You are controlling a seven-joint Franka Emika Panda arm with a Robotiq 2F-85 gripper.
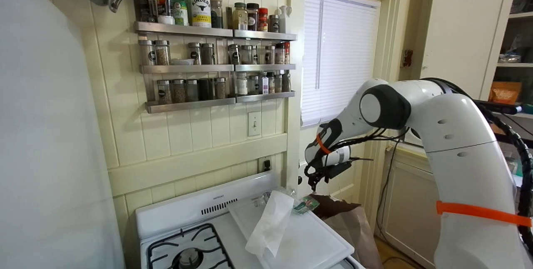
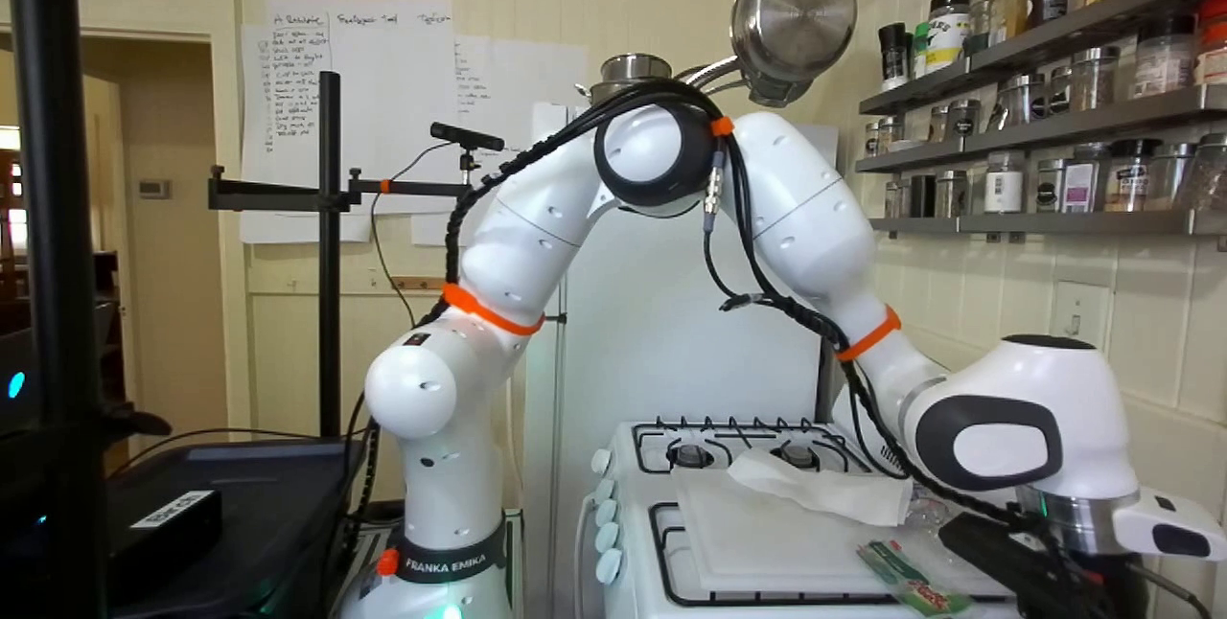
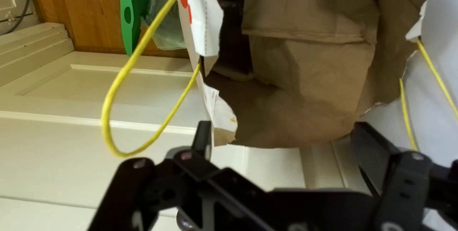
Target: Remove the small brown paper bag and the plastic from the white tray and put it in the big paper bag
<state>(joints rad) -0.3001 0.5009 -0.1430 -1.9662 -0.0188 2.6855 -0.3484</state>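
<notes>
While the gripper point(image 3: 282, 132) hangs near the mouth of the big paper bag point(image 1: 354, 227), its jaws are spread wide and released; in an exterior view the bag stands just right of the gas stove point(image 1: 179, 215), on which the white tray point(image 1: 314, 240) lies; a white paper sheet point(image 1: 270, 223) stretches over the tray's left side, clear plastic point(image 1: 261, 199) sits at its far end and a green-labelled plastic wrapper point(image 1: 306, 205) at its right edge; folded brown paper point(image 3: 311, 55) shows inside the bag, though I cannot tell whether it is the small brown paper bag.
</notes>
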